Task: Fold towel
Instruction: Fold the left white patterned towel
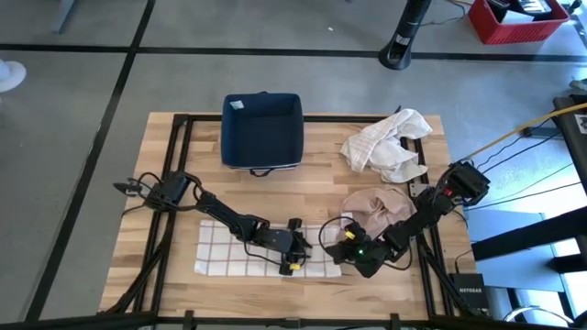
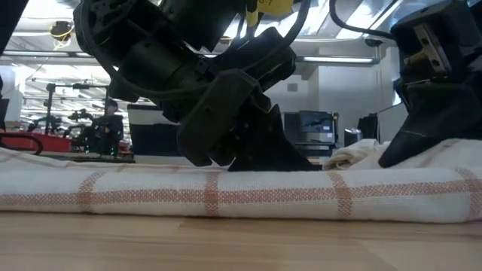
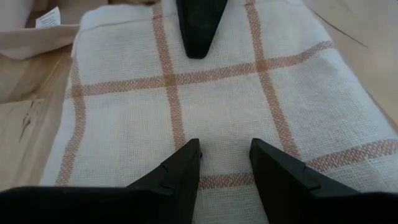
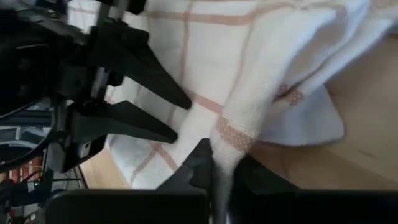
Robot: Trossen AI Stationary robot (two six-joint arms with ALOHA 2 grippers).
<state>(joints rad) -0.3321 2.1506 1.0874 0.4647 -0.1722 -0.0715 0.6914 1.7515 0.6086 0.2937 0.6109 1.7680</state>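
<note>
The towel (image 1: 257, 249), white with orange checks, lies folded flat on the wooden table near its front edge. My left gripper (image 3: 225, 163) is open and low over the towel's right end (image 1: 295, 253), one finger on each side of a bare check square. My right gripper (image 4: 222, 171) is shut on the towel's right edge (image 1: 341, 251), just right of the left gripper. In the low view the left gripper (image 2: 256, 156) stands at the cloth's top face, and the right gripper (image 2: 422, 143) is on the towel's raised end. My left gripper's fingertips (image 3: 186, 158) come slanting down onto the towel's top face near its right end; whether they touch it I cannot tell. My right gripper pinches a raised ridge of the towel's right edge (image 4: 233, 138) between its two fingers, slanting down from the table's right side. The cloth rises into the hold while the rest lies flat; how many layers I cannot tell.
A beige cloth (image 1: 374, 209) lies bunched just behind the right gripper. A crumpled white cloth (image 1: 387, 142) sits at the far right, and a dark blue bin (image 1: 262, 131) at the far middle. Bare wood (image 1: 174, 183) shows left of the towel and behind it.
</note>
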